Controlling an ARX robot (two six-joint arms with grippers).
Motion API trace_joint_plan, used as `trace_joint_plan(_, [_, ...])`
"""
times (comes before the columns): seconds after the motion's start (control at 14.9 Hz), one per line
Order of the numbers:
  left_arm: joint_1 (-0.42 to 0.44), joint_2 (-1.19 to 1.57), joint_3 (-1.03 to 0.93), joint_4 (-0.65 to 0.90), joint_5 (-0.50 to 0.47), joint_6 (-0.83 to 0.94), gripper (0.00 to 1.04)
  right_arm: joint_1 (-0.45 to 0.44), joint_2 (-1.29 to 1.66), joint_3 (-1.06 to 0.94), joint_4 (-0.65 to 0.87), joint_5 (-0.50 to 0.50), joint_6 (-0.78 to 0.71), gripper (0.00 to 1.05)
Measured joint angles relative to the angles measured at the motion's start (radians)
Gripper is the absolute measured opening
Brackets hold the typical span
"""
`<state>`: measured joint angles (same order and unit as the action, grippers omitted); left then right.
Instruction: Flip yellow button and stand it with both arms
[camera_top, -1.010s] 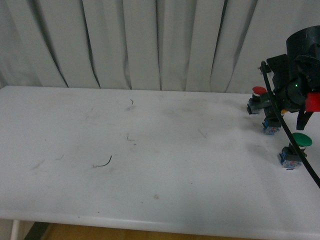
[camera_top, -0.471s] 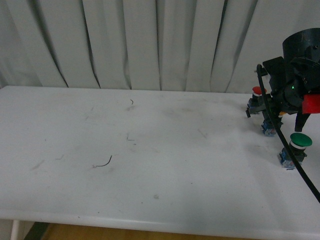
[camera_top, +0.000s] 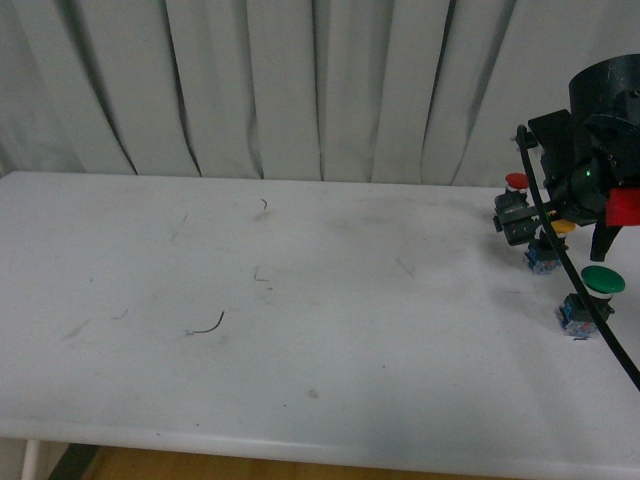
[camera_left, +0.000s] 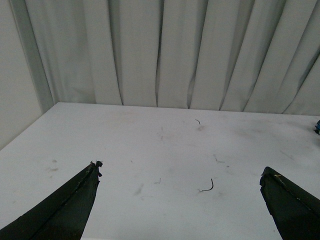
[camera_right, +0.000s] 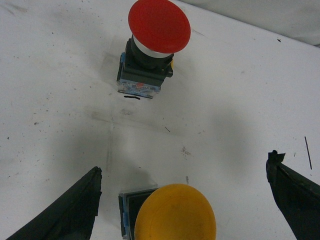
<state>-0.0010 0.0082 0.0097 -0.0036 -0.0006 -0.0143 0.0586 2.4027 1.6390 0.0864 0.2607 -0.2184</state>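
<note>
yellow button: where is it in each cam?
Front view: yellow button far right on the table, mostly hidden behind the right arm, just below the red button.
Left wrist view: not in it.
Right wrist view: yellow button between the open fingers.
Shared landmark: the red button.

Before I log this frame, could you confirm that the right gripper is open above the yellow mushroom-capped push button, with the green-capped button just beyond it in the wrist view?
Not quite: the button just beyond the yellow mushroom-capped push button is the red-capped button, not green. The right wrist view shows this, with the right gripper open above the yellow one, as you said.
</note>
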Motion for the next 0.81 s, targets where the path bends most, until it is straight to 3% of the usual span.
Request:
trace_joint_plan(0.07, [0.000,0.000,0.000,0.000,0.000,0.000,0.98,-0.001,0.000,0.000,0.003,-0.004,0.006,1.00])
trace_joint_plan(0.4, [0.000,0.000,0.000,0.000,0.000,0.000,0.98,-0.019,-0.151,-0.124,0.085,-0.129,0.123,0.98])
trace_joint_plan(0.74, [0.000,0.000,0.000,0.000,0.000,0.000,0.98,-0.125,-0.673,-0.525,0.327,-0.346,0.238,0.97])
trace_joint_plan(0.81, [0.000,0.000,0.000,0.000,0.000,0.000,0.98,-0.146,-0.823,-0.685,0.481,-0.340,0.230,0.86])
